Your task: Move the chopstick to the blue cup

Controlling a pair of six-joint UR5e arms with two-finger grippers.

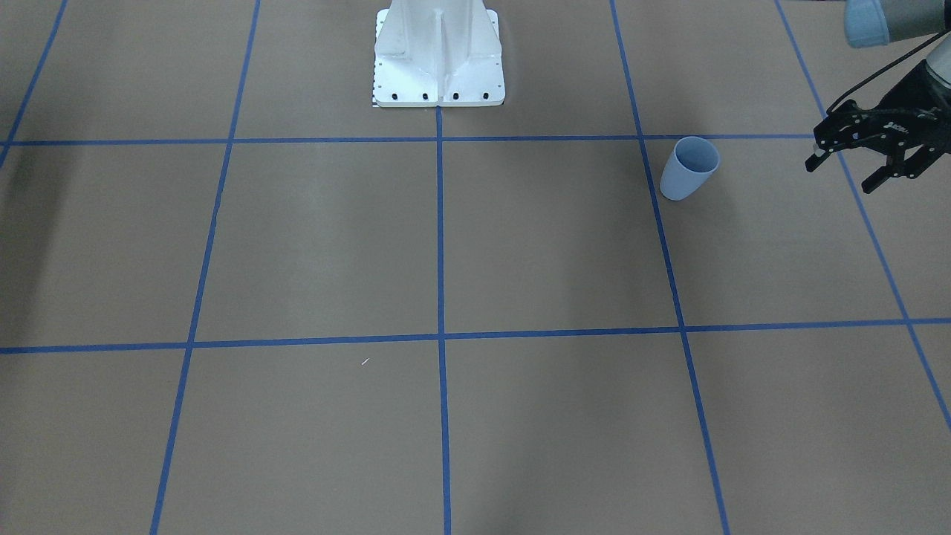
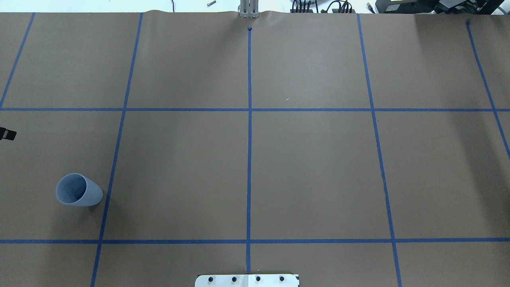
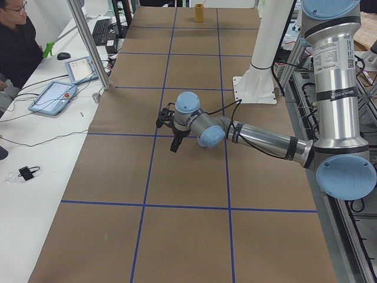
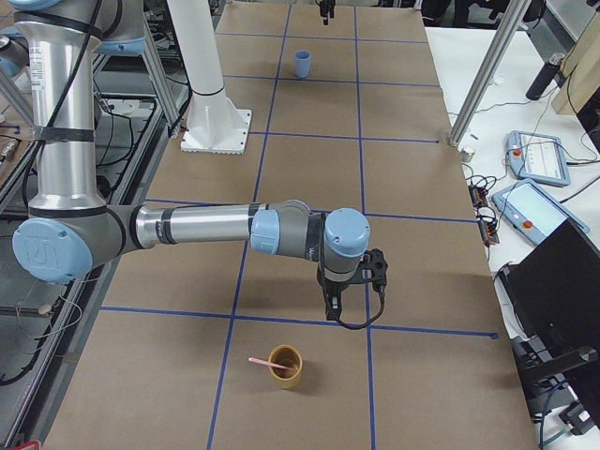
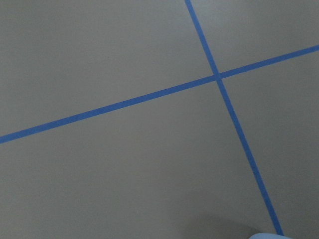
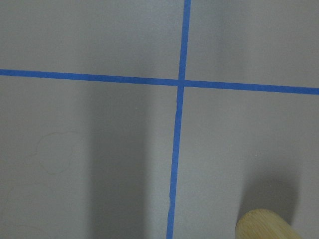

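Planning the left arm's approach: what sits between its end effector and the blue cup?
Nothing: in the front-facing view only bare brown table separates the left end effector from the blue cup.

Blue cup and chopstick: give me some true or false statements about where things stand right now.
1. The blue cup stands upright and empty. True.
2. The chopstick lies flat on the table. False: it rests in the tan cup.
3. The left gripper grips the blue cup. False: its fingers are open, beside the cup and apart from it.
4. The right gripper hangs near the tan cup without touching it. True.
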